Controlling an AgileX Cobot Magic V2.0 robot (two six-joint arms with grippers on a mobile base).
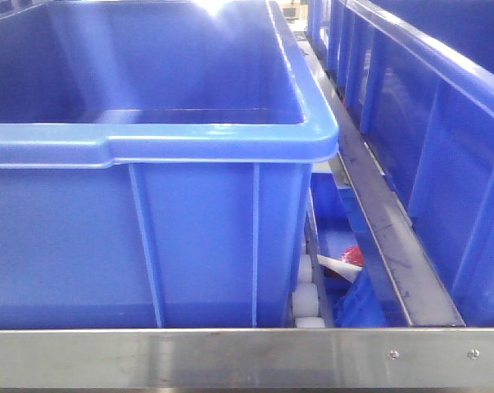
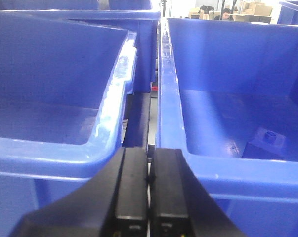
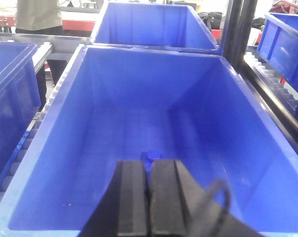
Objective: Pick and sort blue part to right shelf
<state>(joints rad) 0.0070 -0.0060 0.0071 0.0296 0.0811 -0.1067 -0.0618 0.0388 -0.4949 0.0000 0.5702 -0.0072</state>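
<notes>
A small blue part (image 3: 151, 156) with a round top shows in a large blue bin (image 3: 79, 123) in the right wrist view. It sits just beyond the tips of my right gripper (image 3: 149, 162), which is shut, pads pressed together; I cannot tell whether they touch it. My left gripper (image 2: 149, 150) is shut and empty, over the gap between two blue bins. In the right one (image 2: 183, 128) a blue blocky part with a round knob (image 2: 269, 138) lies on the floor. Neither gripper shows in the front view.
A big blue bin (image 1: 148, 139) fills the front view behind a metal rail (image 1: 230, 356). White rollers (image 1: 308, 303) and a red-and-white item (image 1: 351, 258) lie in the gap beside it. More blue bins (image 1: 443, 123) stand at right. A person (image 3: 37, 15) stands far behind.
</notes>
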